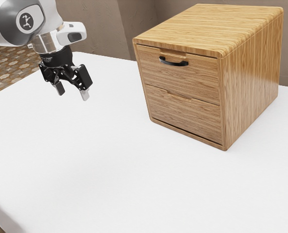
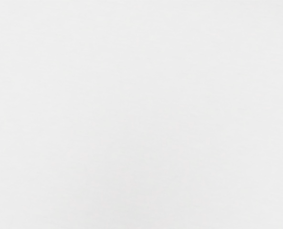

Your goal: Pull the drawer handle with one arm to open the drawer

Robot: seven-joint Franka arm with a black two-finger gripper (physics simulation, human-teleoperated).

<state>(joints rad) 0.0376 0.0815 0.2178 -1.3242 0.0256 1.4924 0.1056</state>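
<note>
Brown wall, patterned floor behind. White tabletop smooth, level. Wooden cabinet at exterior view's right; both fronts look shut. Top drawer faces us. Our gripper hangs above tabletop, fingers spread, empty. Black handle on top drawer, well apart from gripper. We judge: approach step. Next: cross over, straddle handle, close, pull straight out.

White worktop, flat and plain; wooden drawer cabinet standing upright on it, toward the exterior view's right.
</note>
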